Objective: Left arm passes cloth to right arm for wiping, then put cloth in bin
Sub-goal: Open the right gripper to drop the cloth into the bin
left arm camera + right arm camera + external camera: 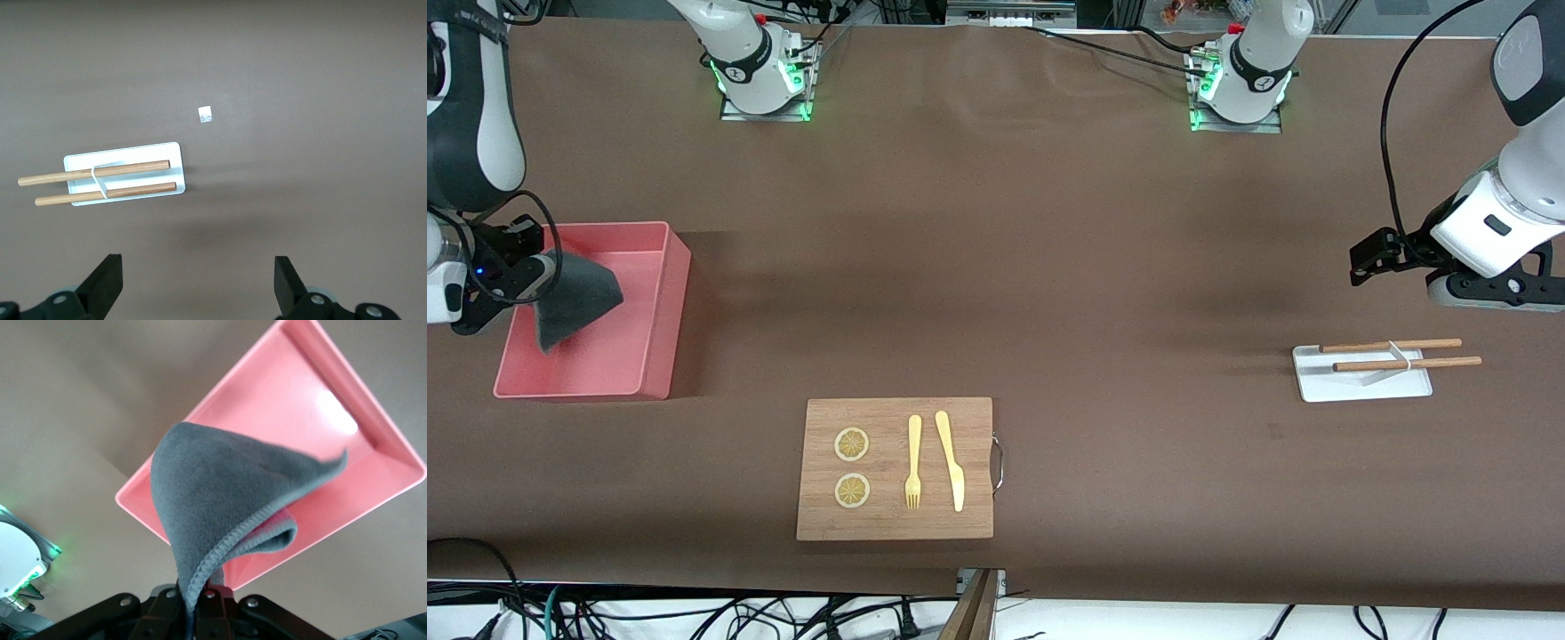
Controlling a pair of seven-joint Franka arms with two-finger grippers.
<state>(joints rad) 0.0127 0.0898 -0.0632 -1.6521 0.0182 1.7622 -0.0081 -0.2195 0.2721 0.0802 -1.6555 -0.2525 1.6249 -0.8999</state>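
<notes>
The pink bin [660, 302] stands at the right arm's end of the table. My right gripper [532, 276] hangs over the bin and is shut on the cloth [574, 302], which droops dark grey side out above the bin's floor. In the right wrist view the cloth [220, 500] hangs from the closed fingers [200, 600] with a pink edge showing, over the bin [313, 407]. My left gripper [1365, 260] is open and empty, above the table at the left arm's end, near the white tray. Its fingertips [107, 283] show wide apart in the left wrist view.
A small white tray [1360, 380] with two wooden sticks [1392, 353] lies below the left gripper; it also shows in the left wrist view [123, 160]. A wooden cutting board [895, 524] with a fork, a knife and two lemon slices lies near the front camera.
</notes>
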